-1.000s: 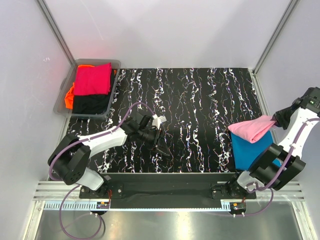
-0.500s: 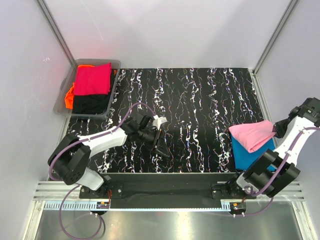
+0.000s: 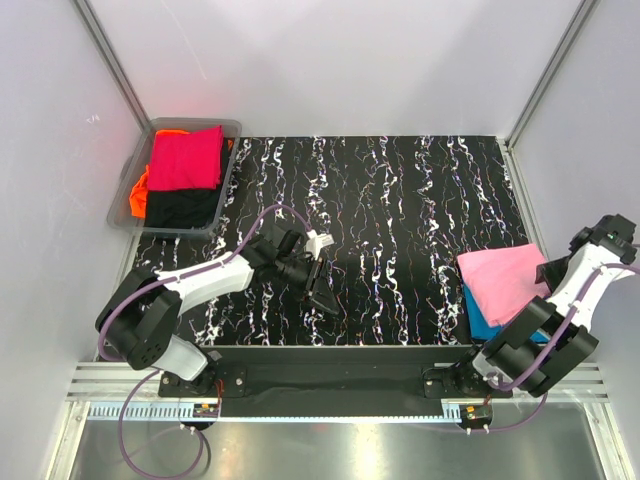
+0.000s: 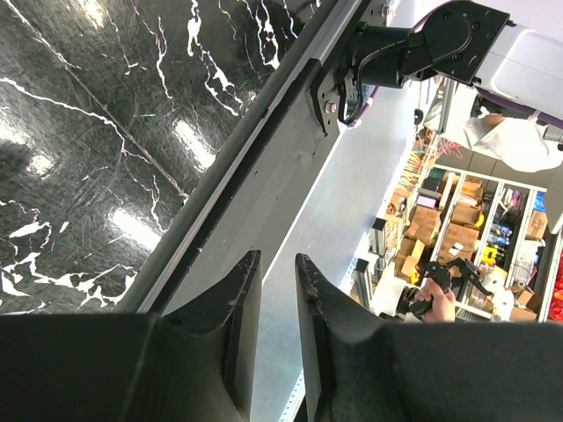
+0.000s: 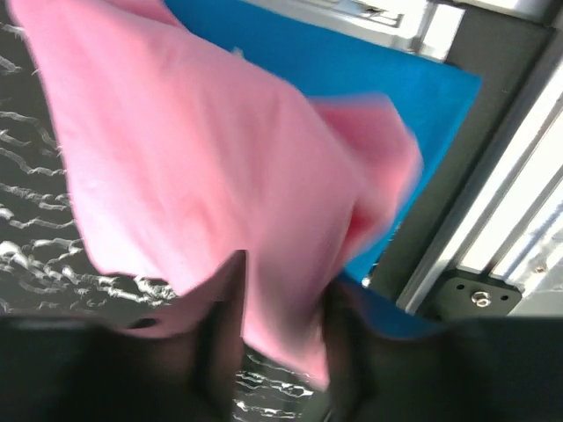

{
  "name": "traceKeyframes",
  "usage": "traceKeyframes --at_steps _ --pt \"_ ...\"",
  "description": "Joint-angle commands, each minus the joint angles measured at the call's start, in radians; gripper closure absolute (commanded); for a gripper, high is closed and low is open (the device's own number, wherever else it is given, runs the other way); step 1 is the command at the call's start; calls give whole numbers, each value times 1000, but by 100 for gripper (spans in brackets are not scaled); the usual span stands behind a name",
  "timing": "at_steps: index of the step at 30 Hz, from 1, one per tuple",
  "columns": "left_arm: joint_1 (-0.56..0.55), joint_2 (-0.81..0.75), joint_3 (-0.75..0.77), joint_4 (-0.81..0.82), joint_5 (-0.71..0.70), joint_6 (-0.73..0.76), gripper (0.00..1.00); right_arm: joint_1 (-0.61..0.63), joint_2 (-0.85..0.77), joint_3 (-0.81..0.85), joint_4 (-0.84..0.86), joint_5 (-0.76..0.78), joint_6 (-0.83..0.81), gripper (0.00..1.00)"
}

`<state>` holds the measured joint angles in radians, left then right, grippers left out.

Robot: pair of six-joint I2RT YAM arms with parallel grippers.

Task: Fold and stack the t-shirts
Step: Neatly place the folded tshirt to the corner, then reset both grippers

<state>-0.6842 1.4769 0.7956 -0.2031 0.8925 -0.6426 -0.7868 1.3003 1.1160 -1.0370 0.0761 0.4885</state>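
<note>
- Light pink folded cloth t-shirt [image 3: 498,282]: lies on top of the bright blue folded cloth t-shirt [image 3: 478,322], at the near right corner of the black white-veined table top [image 3: 400,200]. Covers most of the blue one, leaving a strip bare along the near side.
- Right gripper [image 5: 281,286]: sits at the right edge of the pink t-shirt. Wrist view: pink cloth runs down between the two dark fingers [image 5: 215,338], blue cloth beyond it. Blurred; cannot tell whether the cloth is pinched or let go.
- Left gripper [image 4: 277,264]: hangs over the near edge of the table, left of centre, well apart from both t-shirts. Fingers parted by a narrow gap, nothing between them.
- Grey plastic bin [image 3: 196,122], off the far left corner of the table: holds a folded crimson t-shirt [image 3: 187,158] at the far end, a black t-shirt [image 3: 180,207] at the near end, and an orange t-shirt [image 3: 140,190] showing along the left side.
</note>
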Motion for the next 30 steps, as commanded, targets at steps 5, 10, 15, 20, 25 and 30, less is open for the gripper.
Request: traceKeyframes --at_steps 5,10,15,20,25,30 --pt "9 -35 -6 -13 43 29 74 -95 -104 -13 -40 162 -1 38" --pt "14 -56 -4 -27 37 35 74 -79 -85 34 -52 71 -37 29" --pt "15 -59 -13 -35 19 37 74 73 -107 25 -28 -47 -4 29" --pt "17 -67 -38 -33 -12 32 74 251 -98 -96 72 -127 113 50" --pt "15 -119 -52 -27 -41 4 74 396 -96 -205 94 -29 260 60" --pt "17 -188 -64 -28 -76 -25 71 396 -92 -314 121 34 329 79"
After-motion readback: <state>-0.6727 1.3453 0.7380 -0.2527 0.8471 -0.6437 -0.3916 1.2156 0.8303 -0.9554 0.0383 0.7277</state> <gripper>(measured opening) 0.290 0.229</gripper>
